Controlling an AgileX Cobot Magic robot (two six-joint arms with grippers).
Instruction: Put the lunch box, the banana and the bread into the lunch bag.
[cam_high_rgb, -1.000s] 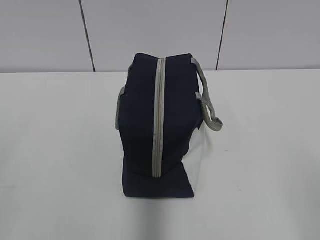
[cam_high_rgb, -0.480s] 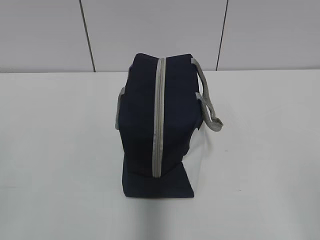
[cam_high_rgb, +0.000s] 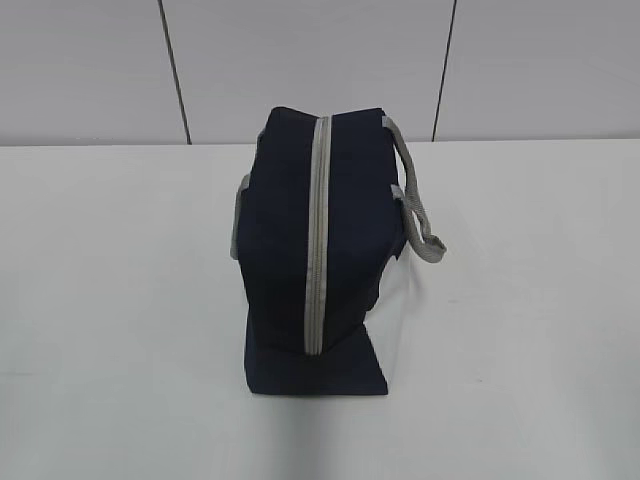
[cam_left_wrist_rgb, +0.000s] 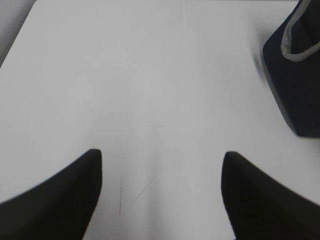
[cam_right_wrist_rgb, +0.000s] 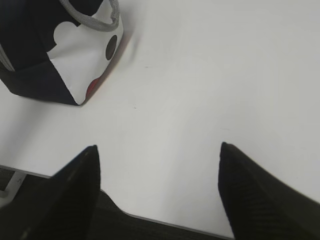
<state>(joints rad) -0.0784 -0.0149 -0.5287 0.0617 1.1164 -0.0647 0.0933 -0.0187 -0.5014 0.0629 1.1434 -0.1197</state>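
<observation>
The lunch bag (cam_high_rgb: 300, 250) is navy blue on top, with a light grey zipper (cam_high_rgb: 316, 235) strip running down the middle of its top. The webbing handles (cam_high_rgb: 418, 215) are grey too, a touch darker than the zip. From the right wrist view the bag's side panel (cam_right_wrist_rgb: 85, 60) is white with a scalloped navy edge, 1 black dot and a bit of red down by the bottom corner. The desk (cam_high_rgb: 120, 300) is plain white, no pattern, just a couple of faint thin scratches in the left wrist view. Both the left hand (cam_left_wrist_rgb: 161, 192) and the right hand (cam_right_wrist_rgb: 158, 187) are matte black. The wall behind the desk's far edge is pale grey panels split by thin dark seams.
</observation>
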